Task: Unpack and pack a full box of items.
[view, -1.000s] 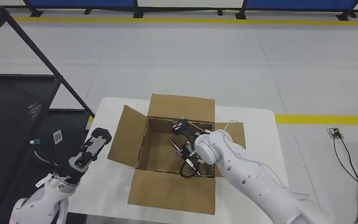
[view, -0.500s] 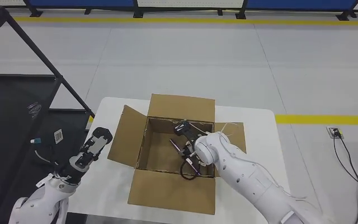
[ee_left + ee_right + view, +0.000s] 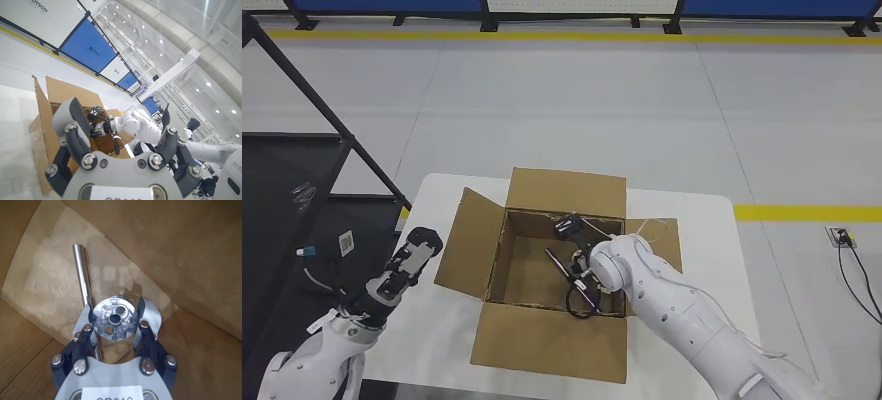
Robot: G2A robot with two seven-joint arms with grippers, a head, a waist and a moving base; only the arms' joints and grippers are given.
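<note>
Task judged unfinished: right gripper (image 3: 115, 312) clamps metal disc (image 3: 113, 323) inside box (image 3: 567, 190), steel rod (image 3: 82, 275) on its floor; left gripper (image 3: 121, 111) wide, empty.

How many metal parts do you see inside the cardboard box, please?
2: a round machined steel disc in the right end effector, a shiny steel rod lying beside it; others may be hidden.

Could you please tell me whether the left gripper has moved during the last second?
No. In the top view the left gripper stays beside the left flap of the cardboard box, at the same gap from it.
</note>
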